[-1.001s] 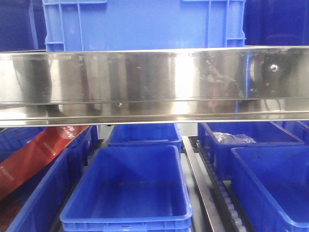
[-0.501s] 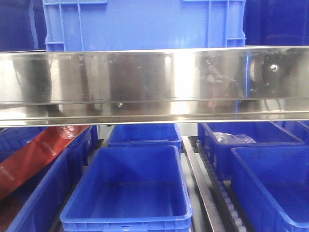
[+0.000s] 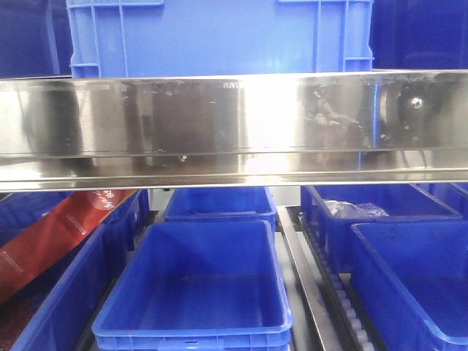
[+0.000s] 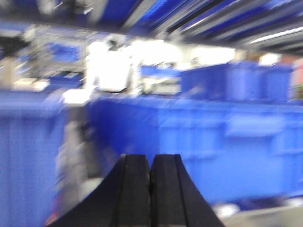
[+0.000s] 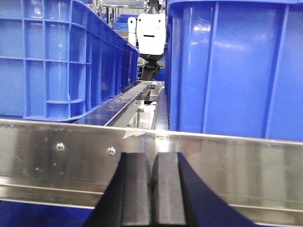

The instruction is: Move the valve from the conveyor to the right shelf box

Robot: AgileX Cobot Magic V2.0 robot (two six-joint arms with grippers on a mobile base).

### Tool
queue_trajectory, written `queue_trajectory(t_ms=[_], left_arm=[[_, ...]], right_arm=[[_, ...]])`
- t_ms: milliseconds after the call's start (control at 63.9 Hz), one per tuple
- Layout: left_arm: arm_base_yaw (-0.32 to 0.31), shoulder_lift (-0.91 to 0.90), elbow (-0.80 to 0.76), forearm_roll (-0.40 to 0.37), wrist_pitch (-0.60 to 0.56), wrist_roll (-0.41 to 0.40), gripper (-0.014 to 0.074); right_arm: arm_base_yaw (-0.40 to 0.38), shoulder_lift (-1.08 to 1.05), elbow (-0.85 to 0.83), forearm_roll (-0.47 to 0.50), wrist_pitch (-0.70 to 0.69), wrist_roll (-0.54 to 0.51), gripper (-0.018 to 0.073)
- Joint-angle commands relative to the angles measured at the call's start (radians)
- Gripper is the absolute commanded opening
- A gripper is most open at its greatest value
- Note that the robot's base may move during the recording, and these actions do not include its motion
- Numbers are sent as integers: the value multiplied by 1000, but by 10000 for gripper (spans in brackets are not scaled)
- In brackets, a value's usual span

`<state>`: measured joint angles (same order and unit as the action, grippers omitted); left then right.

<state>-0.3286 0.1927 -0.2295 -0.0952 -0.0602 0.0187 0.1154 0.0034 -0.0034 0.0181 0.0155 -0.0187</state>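
Note:
No valve shows in any view. My left gripper (image 4: 150, 163) is shut with nothing between its black fingers, in front of a blurred row of blue crates (image 4: 227, 142). My right gripper (image 5: 152, 163) is also shut and holds nothing; it faces the steel front rail (image 5: 227, 161) of the shelf, with tall blue boxes (image 5: 236, 66) standing just behind the rail. The front view shows the shelf's shiny steel beam (image 3: 234, 128) and below it several blue boxes, among them one in the middle (image 3: 197, 285) and one at the right (image 3: 417, 278). Neither gripper appears in the front view.
A large light-blue crate (image 3: 219, 36) sits on the upper shelf. A red strip (image 3: 58, 234) lies in the box at lower left. A clear plastic bag (image 3: 355, 210) lies in the back right box. Roller tracks (image 3: 344, 307) run between boxes. A white robot body (image 5: 151, 33) stands beyond the shelf gap.
The front view has shifted very slightly; reflections on the steel beam have moved. The boxes stay where they were.

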Motion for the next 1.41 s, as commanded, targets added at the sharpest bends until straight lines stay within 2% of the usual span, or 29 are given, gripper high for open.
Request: queue_trajectory(t_ms=[0, 125, 188, 266, 344, 454, 720, 1392], left_arm=[[85, -19, 69, 134, -38, -128, -111], [223, -71, 166, 179, -36, -134, -111], [271, -108, 206, 179, -36, -134, -111], [295, -168, 229, 179, -36, -134, -111], [291, -193, 229, 179, 38, -134, -111], [281, -193, 229, 177, 44, -132, -111], [250, -193, 229, 161, 25, -125, -111], [250, -193, 229, 161, 25, -125, -111]], right_arm=[[2, -3, 3, 0, -23, 0, -168], [2, -3, 3, 0, -23, 0, -168], [2, -3, 3, 0, -23, 0, -168], [2, -3, 3, 0, -23, 0, -168], [2, -3, 3, 0, -23, 0, -168], [2, -3, 3, 0, -23, 0, -168], [2, -3, 3, 0, -23, 0, -168], [2, -3, 3, 0, -23, 0, -168]])
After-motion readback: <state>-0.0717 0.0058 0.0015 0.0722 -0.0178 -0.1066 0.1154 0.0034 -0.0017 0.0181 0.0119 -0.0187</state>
